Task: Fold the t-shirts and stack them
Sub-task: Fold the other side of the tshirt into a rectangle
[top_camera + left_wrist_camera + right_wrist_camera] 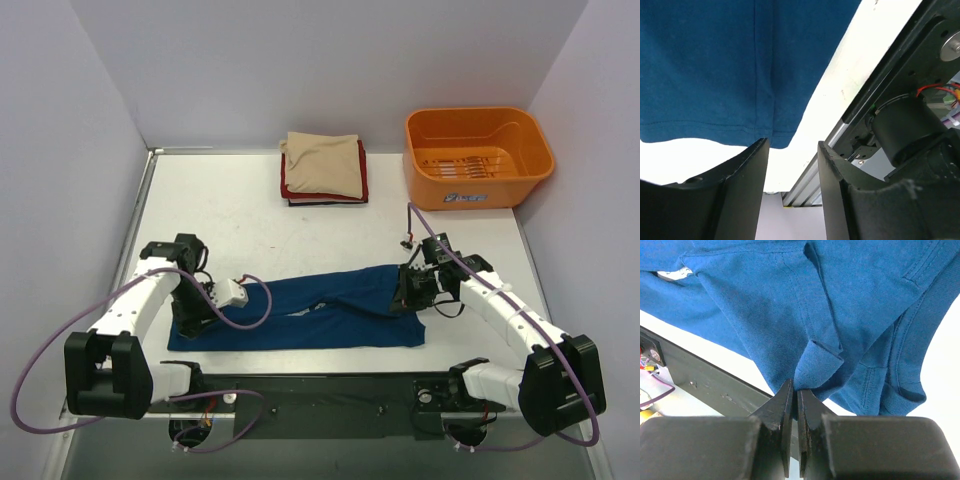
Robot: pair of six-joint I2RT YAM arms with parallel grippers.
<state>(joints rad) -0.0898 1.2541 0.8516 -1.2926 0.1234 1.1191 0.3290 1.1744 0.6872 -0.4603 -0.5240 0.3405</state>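
Observation:
A dark blue t-shirt (310, 312) lies stretched in a long band across the near part of the table. My right gripper (408, 290) is at its right end, shut on a pinched fold of the blue cloth (822, 357); in the right wrist view the gripper (795, 390) has its jaws pressed together on that fold. My left gripper (188, 322) is at the shirt's left end. In the left wrist view it (792, 144) stands open with nothing between its fingers, just off the hemmed corner of the shirt (715, 65). A stack of folded t-shirts (323, 170), beige on top, sits at the back.
An orange plastic tub (478, 157) stands at the back right. The black rail (330, 390) with the arm bases runs along the table's near edge, close to the shirt. Purple cables loop off both arms.

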